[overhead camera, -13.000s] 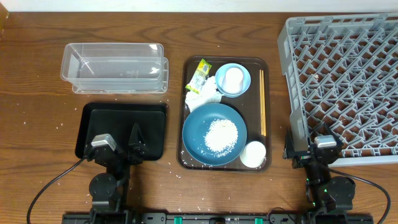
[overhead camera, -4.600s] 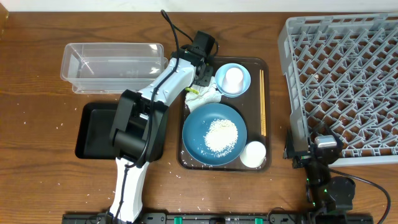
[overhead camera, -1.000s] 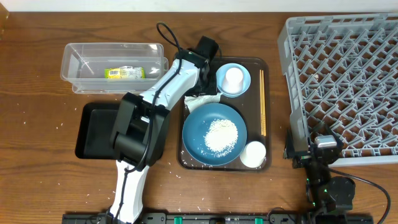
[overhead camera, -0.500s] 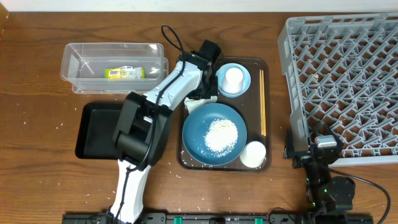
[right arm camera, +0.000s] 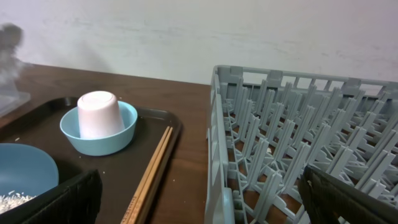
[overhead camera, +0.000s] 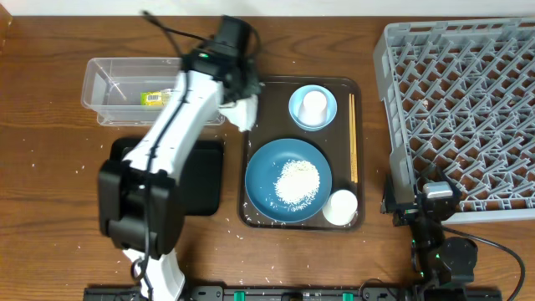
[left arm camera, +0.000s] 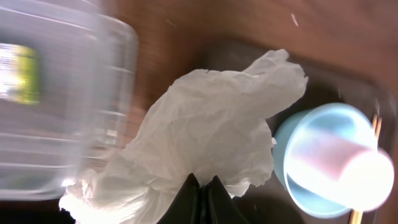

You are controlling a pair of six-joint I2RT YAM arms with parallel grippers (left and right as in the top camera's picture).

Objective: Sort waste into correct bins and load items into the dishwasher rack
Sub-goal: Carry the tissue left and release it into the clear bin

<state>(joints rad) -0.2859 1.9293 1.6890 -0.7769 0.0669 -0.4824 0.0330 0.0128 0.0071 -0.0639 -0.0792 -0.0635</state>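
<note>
Done: wrapper point(overhead camera: 159, 98) in clear box point(overhead camera: 100, 113), upper left | Now: left gripper point(left arm camera: 200, 186) pinches napkin point(left arm camera: 211, 137), between box and brown tray point(overhead camera: 360, 150) | Right gripper point(overhead camera: 422, 192) wide, holding nothing, lower right | To do: napkin, rice point(overhead camera: 298, 180), plate point(overhead camera: 263, 180), bowl point(overhead camera: 328, 117), cups point(overhead camera: 341, 206), chopsticks point(overhead camera: 352, 138); rack point(overhead camera: 468, 109) holds nothing yet

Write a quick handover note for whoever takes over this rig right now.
Left gripper: shut on the napkin, held beside the clear box.
Right gripper: open, parked by the rack.
Done: wrapper in the clear box.
Left: bin the napkin and the rice on the plate; load the plate, the bowl, the cup standing in it, the other cup and the chopsticks, all on the brown tray, into the rack.
</note>
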